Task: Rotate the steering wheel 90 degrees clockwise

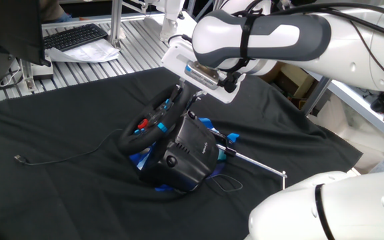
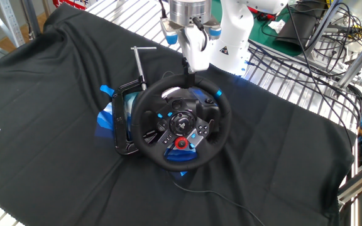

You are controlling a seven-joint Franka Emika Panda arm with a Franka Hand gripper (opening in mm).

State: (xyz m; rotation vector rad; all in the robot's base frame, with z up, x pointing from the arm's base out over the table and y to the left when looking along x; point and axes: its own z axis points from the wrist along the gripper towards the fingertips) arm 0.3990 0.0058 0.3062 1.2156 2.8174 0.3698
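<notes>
Nearest in the other fixed view, a thin black cable (image 2: 219, 199) trails over the black cloth (image 2: 49, 144) that covers the surface. Just beyond it stands the steering wheel (image 2: 181, 120), tilted back on its boxy black base housing (image 1: 187, 152), roughly mid-cloth. On its hub a red round button (image 2: 181, 142) sits low, with small blue-lit buttons around it, and the blue rim stripe (image 2: 217, 92) shows at the upper right of the rim. Blue tape (image 2: 105, 117) peeks out from under the left of the base, beside a black clamp (image 2: 123, 119) whose metal screw handle (image 2: 139, 63) sticks up and away. My pincer (image 2: 186, 70) comes down onto the top of the wheel's rim, left of the stripe, fingers pointing downward. In one fixed view the same pincer (image 1: 184, 92) meets the upper rim of the wheel (image 1: 149, 121) from behind, with the white wrist and arm above it. My fingers look drawn in around the rim, touching it, though I cannot tell for certain from either view whether they truly clamp it. A metal rod (image 1: 259, 164) lies on the cloth beside the base. Farther off, past the cloth's edge, a black keyboard (image 1: 75, 36) rests on the slatted metal bench (image 1: 135, 50).
</notes>
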